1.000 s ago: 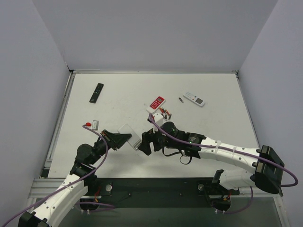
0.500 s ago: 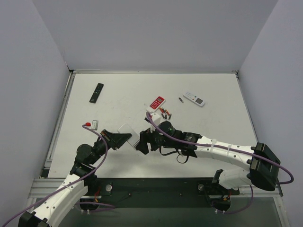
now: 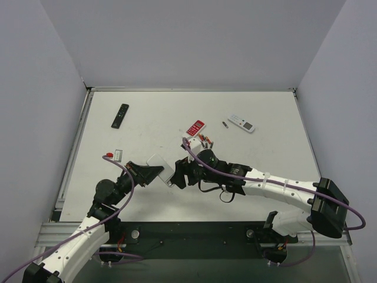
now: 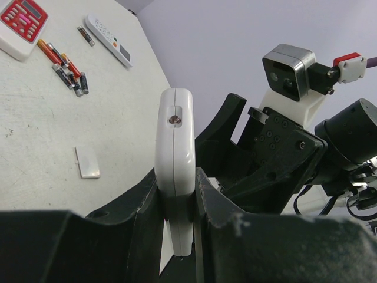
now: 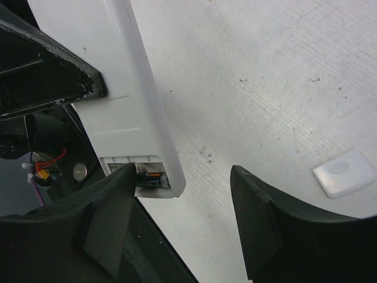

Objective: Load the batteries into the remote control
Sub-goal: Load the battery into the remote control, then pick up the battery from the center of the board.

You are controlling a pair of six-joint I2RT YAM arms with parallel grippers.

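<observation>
My left gripper is shut on the white remote control and holds it on edge above the table; it also shows in the left wrist view. In the right wrist view the remote's open compartment holds one battery at its end. My right gripper is open around that end, and its left finger is beside the battery. Several loose batteries lie on the table. The small white cover lies flat nearby.
A red-and-white remote lies beside the loose batteries. A slim white remote and a single battery lie at the back right. A slim black remote lies at the back left.
My right gripper has moved slightly, closing in on the remote's open end. The left gripper still holds the remote in place.
</observation>
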